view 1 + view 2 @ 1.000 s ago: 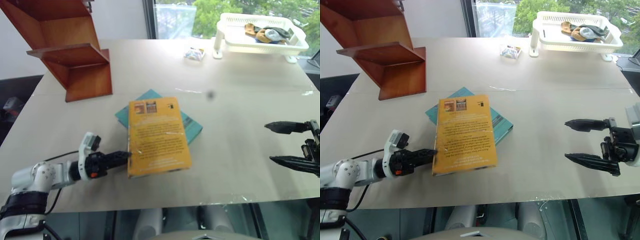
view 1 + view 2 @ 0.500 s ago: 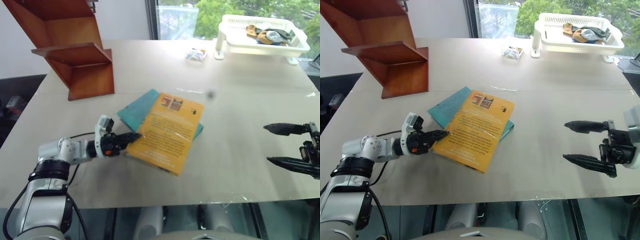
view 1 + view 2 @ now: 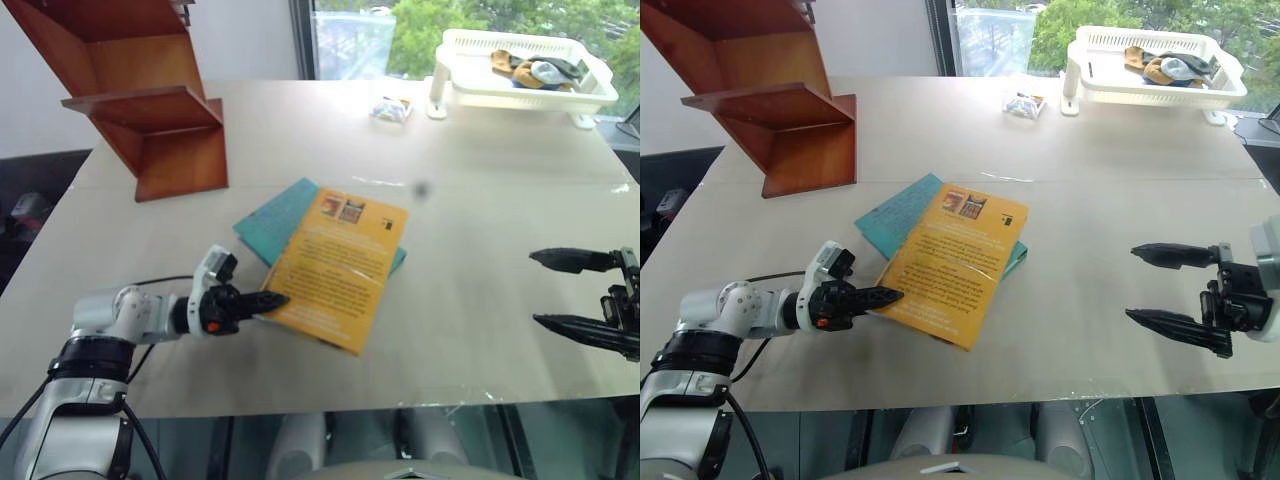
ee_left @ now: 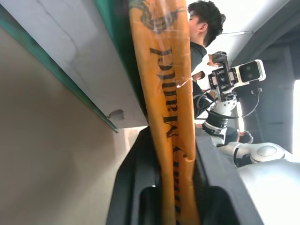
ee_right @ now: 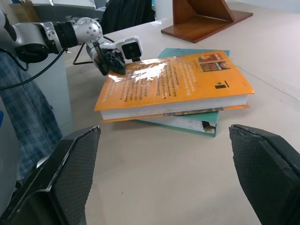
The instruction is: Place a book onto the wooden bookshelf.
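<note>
The orange-yellow book (image 3: 340, 265) lies askew on a teal-green book (image 3: 275, 220) in the middle of the table. My left gripper (image 3: 275, 300) points level at its near left edge. In the left wrist view the book's yellow spine (image 4: 164, 93) stands between the two black fingers (image 4: 136, 178), which press on it: shut on the book. The wooden bookshelf (image 3: 150, 100) stands at the far left of the table, well apart from the book. My right gripper (image 3: 535, 289) hovers open at the right, empty, facing the book (image 5: 173, 79).
A white basket rack (image 3: 520, 70) with cloth items stands at the far right, a small packet (image 3: 390, 108) next to it. The table's front edge (image 3: 330, 405) runs just before both grippers. A person (image 4: 201, 28) shows in the left wrist view.
The book swung askew on the teal-green book, its far end turning right. My left gripper followed to its near left edge and closed on it. The right gripper kept still.
</note>
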Robot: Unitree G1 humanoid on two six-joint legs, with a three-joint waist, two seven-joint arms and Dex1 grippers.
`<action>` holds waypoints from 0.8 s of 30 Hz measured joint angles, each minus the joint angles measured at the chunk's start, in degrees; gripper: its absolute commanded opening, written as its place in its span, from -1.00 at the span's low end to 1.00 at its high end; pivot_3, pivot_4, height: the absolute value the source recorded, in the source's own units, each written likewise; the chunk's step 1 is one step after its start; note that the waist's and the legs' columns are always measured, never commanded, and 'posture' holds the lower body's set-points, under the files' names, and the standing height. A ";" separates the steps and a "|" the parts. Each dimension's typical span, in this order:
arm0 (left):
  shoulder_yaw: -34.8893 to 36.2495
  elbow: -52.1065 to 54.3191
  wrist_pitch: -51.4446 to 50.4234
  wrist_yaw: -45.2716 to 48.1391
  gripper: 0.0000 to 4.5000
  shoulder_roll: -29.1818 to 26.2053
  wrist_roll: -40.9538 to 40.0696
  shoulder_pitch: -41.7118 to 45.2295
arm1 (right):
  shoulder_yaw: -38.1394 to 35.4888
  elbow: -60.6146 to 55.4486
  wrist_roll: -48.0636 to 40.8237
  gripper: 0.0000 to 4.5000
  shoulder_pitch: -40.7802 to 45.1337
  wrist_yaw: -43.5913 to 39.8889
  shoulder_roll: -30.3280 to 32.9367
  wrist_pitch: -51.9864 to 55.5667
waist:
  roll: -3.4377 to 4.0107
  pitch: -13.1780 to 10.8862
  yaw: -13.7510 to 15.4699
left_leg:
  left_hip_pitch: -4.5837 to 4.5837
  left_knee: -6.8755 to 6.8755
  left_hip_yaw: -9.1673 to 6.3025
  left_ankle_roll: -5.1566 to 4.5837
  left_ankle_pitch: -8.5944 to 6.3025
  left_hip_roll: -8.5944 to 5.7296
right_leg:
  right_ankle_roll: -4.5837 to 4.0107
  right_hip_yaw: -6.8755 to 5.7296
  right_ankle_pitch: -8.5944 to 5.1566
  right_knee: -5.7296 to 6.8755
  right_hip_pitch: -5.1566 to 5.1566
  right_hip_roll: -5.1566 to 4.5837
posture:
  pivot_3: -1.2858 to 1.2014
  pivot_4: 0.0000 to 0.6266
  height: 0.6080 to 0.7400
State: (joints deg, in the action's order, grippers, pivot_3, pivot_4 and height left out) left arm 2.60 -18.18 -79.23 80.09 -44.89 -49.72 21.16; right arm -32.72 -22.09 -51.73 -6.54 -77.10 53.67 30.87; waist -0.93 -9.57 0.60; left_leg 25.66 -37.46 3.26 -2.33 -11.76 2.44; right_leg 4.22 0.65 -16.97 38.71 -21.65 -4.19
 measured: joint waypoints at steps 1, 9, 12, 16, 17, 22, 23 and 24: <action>2.43 1.62 -0.49 -1.85 -0.93 0.88 -1.06 -1.49 | 0.22 0.00 0.00 1.00 0.28 -0.01 0.00 0.00 | 0.00 0.00 -0.05 | 0.00 0.00 0.01 0.00 0.00 0.01 | 0.00 0.01 0.00 -0.01 -0.01 0.00 | 0.03 -0.52 1.00; 20.31 14.40 -3.55 -18.27 -0.94 10.65 -9.98 -11.29 | 0.38 0.10 0.01 1.00 0.44 0.04 0.00 0.02 | -0.01 0.00 0.03 | -0.02 -0.01 -0.02 0.01 0.00 0.07 | 0.00 0.00 0.00 0.03 0.03 -0.05 | 0.03 -0.52 1.00; 28.11 21.00 -3.60 -29.80 -0.95 18.28 -14.17 -15.55 | 0.39 0.11 0.01 1.00 0.39 0.01 0.00 0.01 | -0.01 0.00 0.05 | -0.03 -0.02 -0.02 0.00 0.00 0.06 | 0.00 0.01 0.01 0.02 0.05 -0.09 | 0.03 -0.52 1.00; 33.50 28.02 -2.13 -44.65 -0.95 27.73 -20.74 -19.98 | 0.46 0.17 0.02 1.00 0.44 -0.10 0.03 0.02 | -0.04 0.01 0.15 | -0.04 -0.05 -0.04 0.01 0.00 0.02 | 0.00 0.01 0.01 0.06 0.09 -0.15 | 0.03 -0.52 1.00; 34.07 30.33 -1.11 -48.42 -0.95 29.92 -23.14 -21.54 | 0.50 0.22 0.01 1.00 0.50 -0.17 0.06 0.02 | -0.05 0.01 0.14 | -0.04 -0.05 -0.04 0.00 0.00 0.02 | 0.00 0.02 0.01 0.05 0.10 -0.20 | 0.03 -0.52 1.00; 31.46 42.34 8.39 -69.23 -0.95 39.69 -36.15 -31.56 | 1.43 0.96 0.09 1.00 1.58 -1.25 0.43 0.03 | -0.07 0.02 0.14 | -0.15 -0.06 -0.11 0.01 0.00 -0.07 | -0.04 0.14 -0.01 0.04 0.23 -0.28 | 0.03 -0.52 1.00; 30.97 43.12 9.21 -70.65 -0.95 39.82 -37.29 -32.58 | 1.47 1.00 0.13 1.00 1.64 -1.30 0.45 0.03 | -0.06 0.03 0.15 | -0.18 -0.05 -0.11 0.01 0.00 -0.07 | -0.06 0.14 -0.02 0.03 0.28 -0.28 | 0.03 -0.52 1.00; 29.83 44.60 10.97 -73.22 -0.95 39.86 -39.54 -34.36 | 1.88 1.32 0.24 1.00 2.03 -1.37 0.49 0.03 | -0.06 0.03 0.14 | -0.22 -0.06 -0.10 0.01 0.00 -0.08 | -0.15 0.14 -0.07 0.02 0.31 -0.27 | 0.03 -0.52 1.00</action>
State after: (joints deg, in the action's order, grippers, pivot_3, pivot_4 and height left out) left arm 32.44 26.42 -68.26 6.87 -5.02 -89.26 -13.20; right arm -30.84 -20.76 -51.49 -4.51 -78.48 54.16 30.90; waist -0.99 -9.54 0.74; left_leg 25.44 -37.51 3.15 -2.32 -11.76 2.36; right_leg 4.08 0.79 -17.03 38.72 -21.34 -4.46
